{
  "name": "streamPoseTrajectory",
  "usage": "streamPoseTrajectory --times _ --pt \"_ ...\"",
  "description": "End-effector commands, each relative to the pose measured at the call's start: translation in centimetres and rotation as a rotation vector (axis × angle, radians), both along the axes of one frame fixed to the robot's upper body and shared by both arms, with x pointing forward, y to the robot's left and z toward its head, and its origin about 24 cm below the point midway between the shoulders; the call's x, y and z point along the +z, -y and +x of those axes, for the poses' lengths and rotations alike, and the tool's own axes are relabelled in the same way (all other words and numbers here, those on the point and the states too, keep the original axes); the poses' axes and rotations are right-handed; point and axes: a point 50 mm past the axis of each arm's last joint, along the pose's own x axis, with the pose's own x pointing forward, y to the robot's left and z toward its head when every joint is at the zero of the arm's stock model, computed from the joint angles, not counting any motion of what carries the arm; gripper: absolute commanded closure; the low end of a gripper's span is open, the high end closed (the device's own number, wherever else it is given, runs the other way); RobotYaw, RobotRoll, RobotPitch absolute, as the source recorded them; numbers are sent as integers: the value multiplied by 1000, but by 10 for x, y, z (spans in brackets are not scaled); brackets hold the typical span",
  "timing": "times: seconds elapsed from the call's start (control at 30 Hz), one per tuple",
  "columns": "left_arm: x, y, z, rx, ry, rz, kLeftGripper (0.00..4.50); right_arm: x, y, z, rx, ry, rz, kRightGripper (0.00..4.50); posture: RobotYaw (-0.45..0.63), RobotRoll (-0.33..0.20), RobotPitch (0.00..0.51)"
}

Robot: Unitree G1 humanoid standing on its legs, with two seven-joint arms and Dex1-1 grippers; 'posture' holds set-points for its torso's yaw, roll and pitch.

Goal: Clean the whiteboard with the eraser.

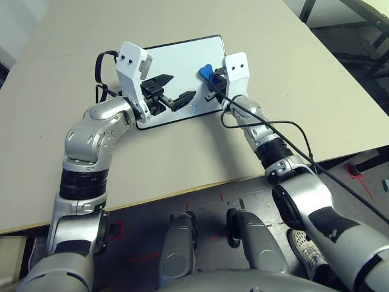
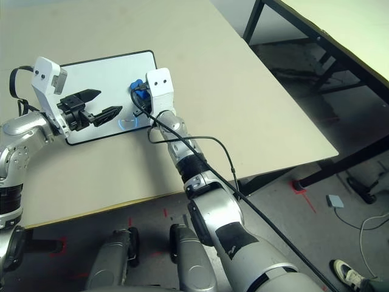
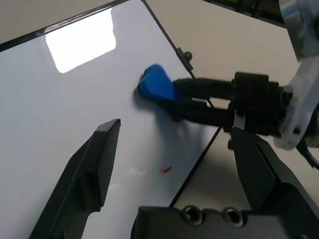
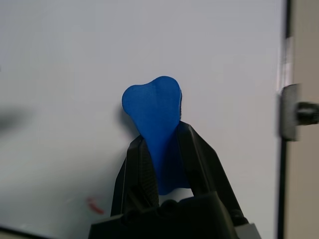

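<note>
Board (image 3: pixel 65 109) nearly clean, one small red mark (image 3: pixel 166 170) left; right claw (image 4: pixel 158 137) closed on eraser (image 4: pixel 155 107), left claw (image 3: pixel 172 149) empty, wide apart

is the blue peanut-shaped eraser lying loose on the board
No, the blue peanut-shaped eraser is clamped between the two black fingers of the right claw.

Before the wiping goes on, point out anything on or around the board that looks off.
A small red mark remains on the whiteboard, near its edge, odd on an otherwise mostly clean surface. The eraser sits normally in the right gripper.
</note>
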Motion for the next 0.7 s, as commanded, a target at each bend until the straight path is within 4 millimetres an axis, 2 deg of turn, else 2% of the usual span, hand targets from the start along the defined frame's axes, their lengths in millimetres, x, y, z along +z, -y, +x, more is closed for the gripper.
streamPoseTrajectory --times 0.03,0.17,0.3,0.47,0.7 --pt "0 0 -1 -4 4 1 0 -39 -14 -17 103 -152 -81 3686 63 0 194" --pt "0 -1 -1 -1 3 3 0 -45 -20 -26 166 -168 -117 3686 63 0 195" --pt "-1 -2 -2 3 1 5 0 -49 -18 -26 157 -175 -145 3686 64 0 195" --pt "-3 -9 -4 32 -12 19 0 -43 -3 -12 53 -154 -157 3686 64 0 197" --pt "-8 -27 -16 89 -59 34 0 -21 21 9 -106 -75 -121 3686 77 0 195"
